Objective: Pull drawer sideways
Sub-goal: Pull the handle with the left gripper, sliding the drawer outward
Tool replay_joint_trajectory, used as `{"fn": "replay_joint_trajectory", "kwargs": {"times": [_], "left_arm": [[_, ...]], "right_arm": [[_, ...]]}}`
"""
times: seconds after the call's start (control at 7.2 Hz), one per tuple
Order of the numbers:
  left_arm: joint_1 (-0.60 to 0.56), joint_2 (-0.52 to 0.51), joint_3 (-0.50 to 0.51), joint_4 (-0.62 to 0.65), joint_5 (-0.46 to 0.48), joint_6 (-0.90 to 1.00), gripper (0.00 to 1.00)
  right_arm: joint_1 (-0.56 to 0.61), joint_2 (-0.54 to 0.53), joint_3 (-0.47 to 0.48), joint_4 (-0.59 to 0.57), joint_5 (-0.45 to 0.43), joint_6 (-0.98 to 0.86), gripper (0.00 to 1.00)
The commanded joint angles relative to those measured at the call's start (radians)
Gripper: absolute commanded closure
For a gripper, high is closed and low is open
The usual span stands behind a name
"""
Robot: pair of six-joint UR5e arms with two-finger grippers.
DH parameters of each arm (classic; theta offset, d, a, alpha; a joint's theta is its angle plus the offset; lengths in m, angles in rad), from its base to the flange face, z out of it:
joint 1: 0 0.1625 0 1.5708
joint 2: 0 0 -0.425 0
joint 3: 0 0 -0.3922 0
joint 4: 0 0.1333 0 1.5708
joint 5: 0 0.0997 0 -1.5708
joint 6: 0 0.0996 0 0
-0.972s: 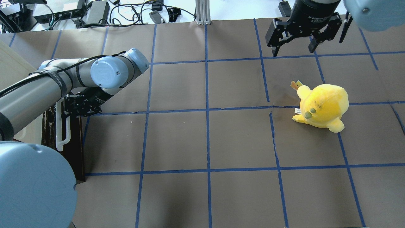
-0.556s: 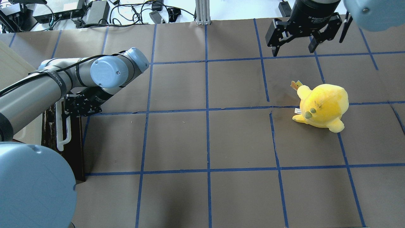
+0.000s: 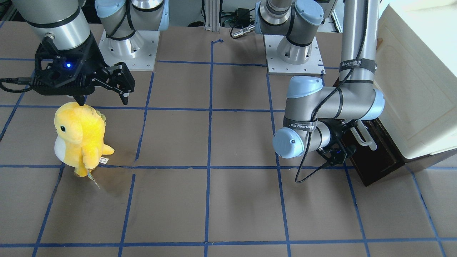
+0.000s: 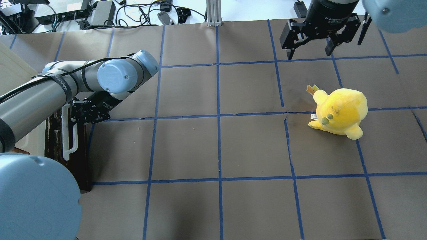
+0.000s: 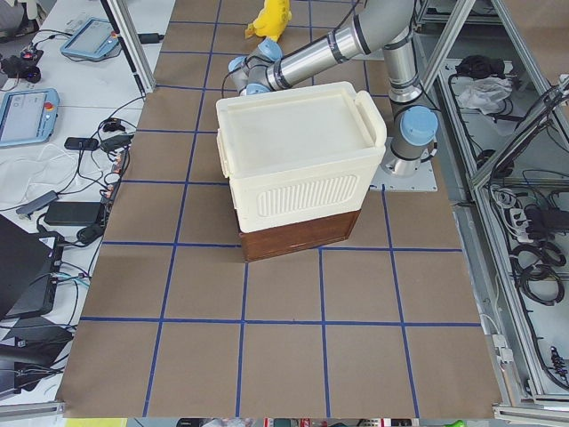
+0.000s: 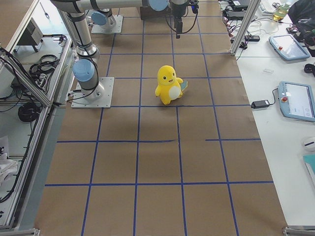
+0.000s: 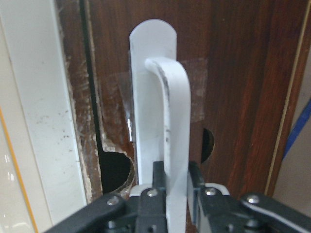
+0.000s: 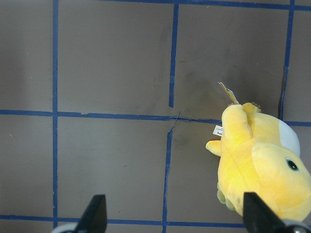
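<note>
The dark brown drawer [image 4: 80, 160] sits at the table's left edge under a cream cabinet [image 3: 417, 89]. Its white bar handle [image 4: 70, 133] runs along the front. My left gripper [image 4: 76, 114] is shut on the far end of that handle. The left wrist view shows its black fingers [image 7: 148, 194] clamped on either side of the white bar [image 7: 167, 97], against the brown front [image 7: 233, 73]. In the front-facing view the left gripper [image 3: 348, 142] is at the drawer [image 3: 378, 157]. My right gripper [image 4: 310, 50] is open and empty, raised over the far right of the table.
A yellow plush toy [image 4: 340, 111] stands on the right half of the table, just nearer than my right gripper; it also shows in the right wrist view [image 8: 262, 165]. The table is brown paper with a blue tape grid. Cables and boxes lie beyond the far edge.
The white handle and drawer front have shifted a little to the right in the overhead view, with my left gripper and elbow moving the same way. The right arm has not moved.
</note>
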Motion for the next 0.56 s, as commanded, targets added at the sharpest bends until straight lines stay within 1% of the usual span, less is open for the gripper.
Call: {"fn": "replay_joint_trajectory", "kwargs": {"times": [0.0,0.42], "left_arm": [[-0.004,0.003,0.000,-0.001,-0.006,0.001,0.83],[-0.006,0.001,0.005,0.002,-0.006,0.002,0.84]], "right_arm": [[0.000,0.000,0.000,0.000,0.000,0.000,0.00],[0.000,0.000,0.000,0.000,0.000,0.000,0.00]]}}
